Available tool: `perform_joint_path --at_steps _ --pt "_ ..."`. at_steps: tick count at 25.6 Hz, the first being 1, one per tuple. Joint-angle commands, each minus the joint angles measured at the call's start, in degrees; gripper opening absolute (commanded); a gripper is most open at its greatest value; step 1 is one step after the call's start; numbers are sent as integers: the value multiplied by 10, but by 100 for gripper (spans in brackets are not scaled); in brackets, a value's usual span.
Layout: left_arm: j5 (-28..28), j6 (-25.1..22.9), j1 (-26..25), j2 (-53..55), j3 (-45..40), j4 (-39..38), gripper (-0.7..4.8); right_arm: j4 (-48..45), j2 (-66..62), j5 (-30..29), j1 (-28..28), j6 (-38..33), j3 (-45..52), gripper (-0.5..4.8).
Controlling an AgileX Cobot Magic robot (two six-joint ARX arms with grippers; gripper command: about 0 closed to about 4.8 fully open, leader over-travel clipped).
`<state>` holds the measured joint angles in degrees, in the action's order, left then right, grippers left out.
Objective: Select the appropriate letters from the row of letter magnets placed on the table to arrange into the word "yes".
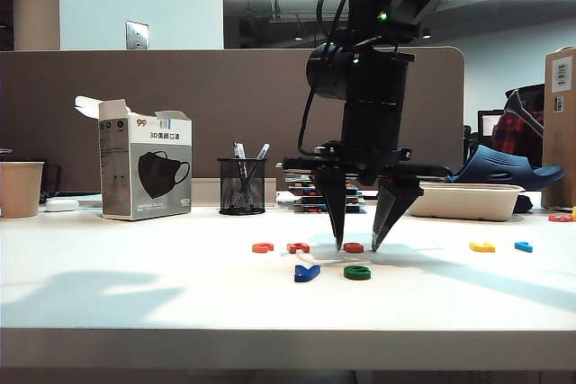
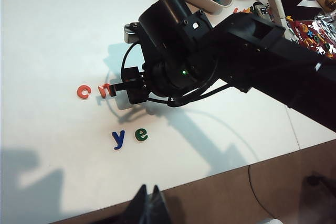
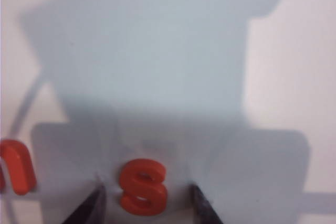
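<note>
where the right gripper (image 1: 356, 245) stands over the table (image 1: 135, 290), its fingers are apart on either side of the orange-red s (image 1: 354, 247), with gaps showing. seven magnets lie there: three orange-red in a row, a blue y (image 1: 307, 272) and green e (image 1: 357, 272) side by side nearer the front, a yellow (image 1: 482, 246) and a light blue (image 1: 523, 246) off to the right. the right wrist and exterior views show the s (image 3: 143, 187) between the fingertips (image 3: 90, 205). the left gripper (image 2: 147, 206) shows only in its own view, fingers together, near the front edge.
</note>
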<state>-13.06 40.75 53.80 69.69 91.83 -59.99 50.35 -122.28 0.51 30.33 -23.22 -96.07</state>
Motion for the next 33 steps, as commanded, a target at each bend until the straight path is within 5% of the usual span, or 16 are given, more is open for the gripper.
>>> perform_joint_path --at_steps 1,33 --pt "-2 -2 0 -1 2 5 -5 16 -15 -15 2 -3 8 210" --pt "-2 -2 0 -1 2 5 -5 -7 -15 -17 2 8 8 198"
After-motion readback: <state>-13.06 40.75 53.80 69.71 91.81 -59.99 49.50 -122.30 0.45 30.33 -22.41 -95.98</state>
